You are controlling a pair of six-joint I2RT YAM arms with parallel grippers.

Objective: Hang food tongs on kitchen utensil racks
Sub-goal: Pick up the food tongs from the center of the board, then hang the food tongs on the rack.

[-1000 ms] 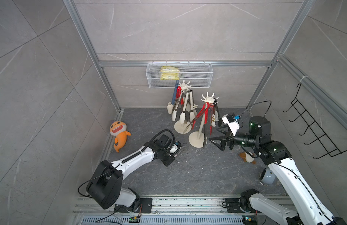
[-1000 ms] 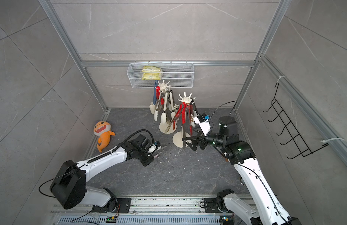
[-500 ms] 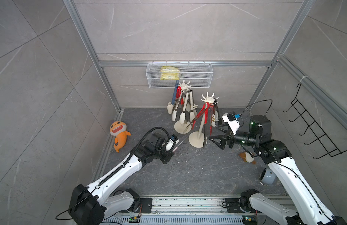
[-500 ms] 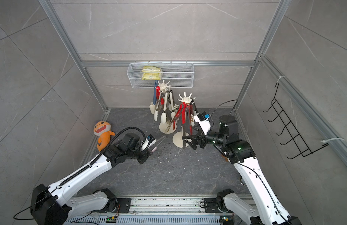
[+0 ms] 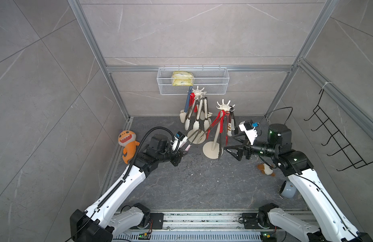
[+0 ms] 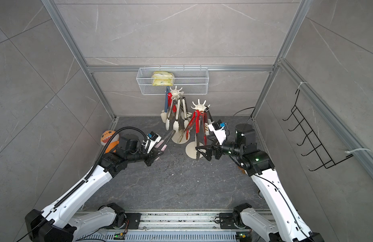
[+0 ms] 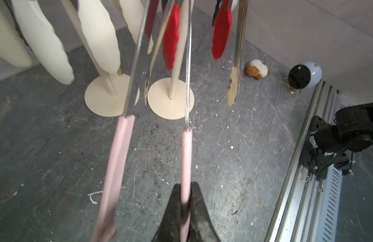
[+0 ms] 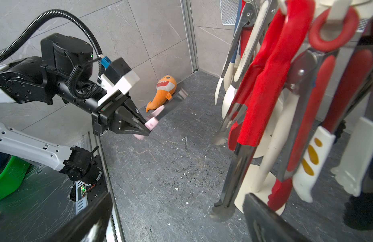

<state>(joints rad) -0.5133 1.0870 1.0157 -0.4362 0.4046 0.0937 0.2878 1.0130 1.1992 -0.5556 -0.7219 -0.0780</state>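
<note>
Enclosure of large grey, marble-veined panels: back wall (image 5: pixel 192 31), left wall (image 5: pixel 34 104) and right wall (image 5: pixel 349 52), joined by aluminium frame posts (image 5: pixel 97 58). Floor (image 5: pixel 202 188): dark grey stone-look slab, veined, speckled with pale crumbs. A white mesh basket (image 5: pixel 212 83) hangs from the back wall's horizontal rail (image 5: pixel 254 68); a black wire hook rack (image 5: pixel 338 136) hangs on the right wall. Lighting even, shadows soft.

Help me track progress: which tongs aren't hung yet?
The pink-tipped tongs, clamped in the left gripper; the others hang on the racks.
</note>
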